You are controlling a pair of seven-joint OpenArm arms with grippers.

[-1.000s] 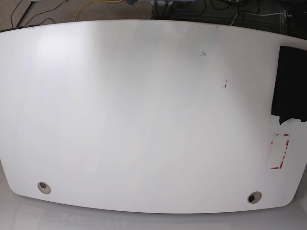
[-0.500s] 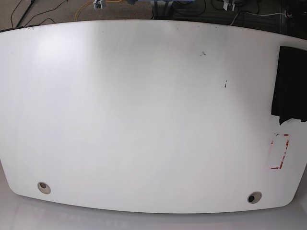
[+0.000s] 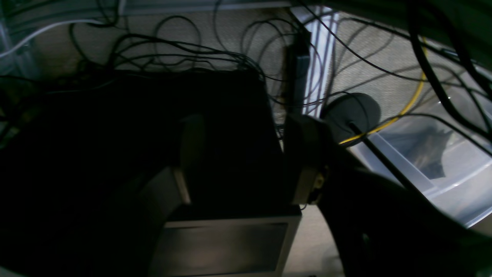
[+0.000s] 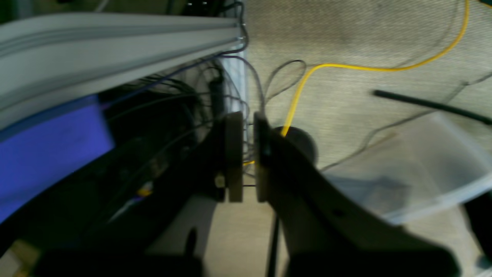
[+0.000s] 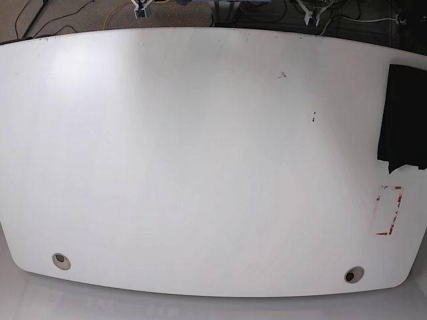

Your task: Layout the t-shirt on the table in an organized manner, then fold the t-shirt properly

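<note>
From where I sit, the near edge of the large white smooth table (image 5: 200,167) shows its two round grommet holes (image 5: 61,261), and nothing rests on that side. Further right is the red-marked rectangle (image 5: 389,211), and just beyond it the plain black cloth t-shirt (image 5: 403,120) lies as a flat, squared bundle at the table's right edge, partly cut off by the frame. It looks folded already and set aside, so I judge the task to be at its close.

What has changed over the last second is at the far edge: two grippers have crept into the base view past the table's far rim, one at the upper left and one at the upper right, where a second ago only floor and cables showed. The shirt itself has not shifted.

My left gripper (image 3: 246,161) hangs over a dark shape I cannot identify, its fingers (image 3: 303,161) standing apart with nothing visibly between them. My right gripper (image 4: 246,154) has its pads (image 4: 234,154) drawn nearly together, holding nothing, with a yellow cable (image 4: 346,67) on the carpet beyond it.

Both arms point at the floor behind the table, well apart from the shirt; I read that as them parked.
</note>
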